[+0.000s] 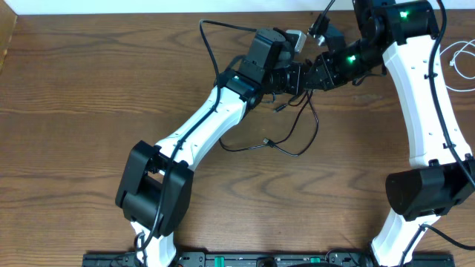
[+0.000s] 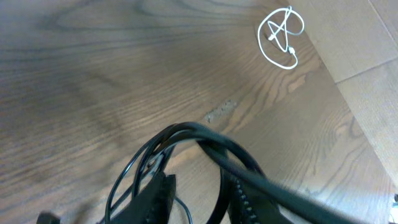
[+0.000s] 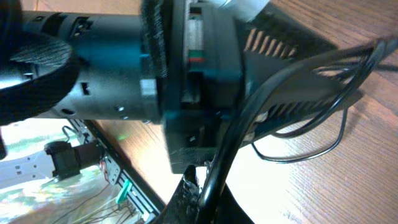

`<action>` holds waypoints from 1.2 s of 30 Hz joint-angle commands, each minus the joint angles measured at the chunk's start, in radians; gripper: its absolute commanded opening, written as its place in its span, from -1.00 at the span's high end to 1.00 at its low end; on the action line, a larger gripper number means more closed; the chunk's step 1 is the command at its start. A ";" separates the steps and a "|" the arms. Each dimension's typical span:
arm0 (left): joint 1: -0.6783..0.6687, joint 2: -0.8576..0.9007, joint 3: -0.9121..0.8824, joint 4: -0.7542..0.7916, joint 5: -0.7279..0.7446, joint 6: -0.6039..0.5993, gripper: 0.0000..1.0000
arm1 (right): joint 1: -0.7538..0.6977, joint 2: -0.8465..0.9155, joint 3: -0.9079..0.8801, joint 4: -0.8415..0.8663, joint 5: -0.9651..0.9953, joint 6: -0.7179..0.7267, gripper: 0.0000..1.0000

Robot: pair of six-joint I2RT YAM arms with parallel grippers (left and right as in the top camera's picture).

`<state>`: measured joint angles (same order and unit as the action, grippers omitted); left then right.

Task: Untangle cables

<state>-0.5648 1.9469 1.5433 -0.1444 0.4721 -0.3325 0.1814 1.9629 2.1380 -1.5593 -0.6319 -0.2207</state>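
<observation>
- black cable (image 1: 300, 144): thin and dark. Part of it lies in loose, overlapping curves on the wood near the middle of the table, with a small plug end (image 1: 266, 141) resting flat. The rest rises off the surface in arching strands (image 2: 205, 134) (whether this is one cord or several tangled together cannot be told).
- white cable (image 2: 281, 37): thin, wound into a small loose ring with strands crossing inside. It lies flat near the table's right edge (image 1: 462, 63), well apart from the black one.

white cable (image 1: 454, 64) cut by right edge; black cable (image 2: 199, 129) blurred close-up
</observation>
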 commanded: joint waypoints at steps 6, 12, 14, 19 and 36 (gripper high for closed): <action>0.022 0.016 -0.004 -0.025 -0.026 0.014 0.85 | -0.034 -0.010 0.010 0.025 0.074 0.112 0.98; 0.097 -0.135 -0.004 -0.219 -0.092 0.014 0.85 | -0.170 -0.010 0.010 0.105 0.188 0.348 0.97; 0.116 -0.200 -0.004 -0.290 -0.091 0.014 0.85 | -0.212 -0.008 0.009 0.133 0.264 0.416 0.98; 0.129 -0.358 -0.004 -0.435 -0.013 0.026 0.85 | -0.266 0.032 0.007 0.150 0.473 0.483 0.98; 0.310 -0.569 -0.004 -0.371 0.408 -0.010 0.85 | -0.302 0.281 0.006 0.124 0.558 0.482 0.98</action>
<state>-0.2840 1.4059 1.5314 -0.5213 0.8116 -0.3180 -0.1024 2.2208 2.1380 -1.4265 -0.1272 0.2428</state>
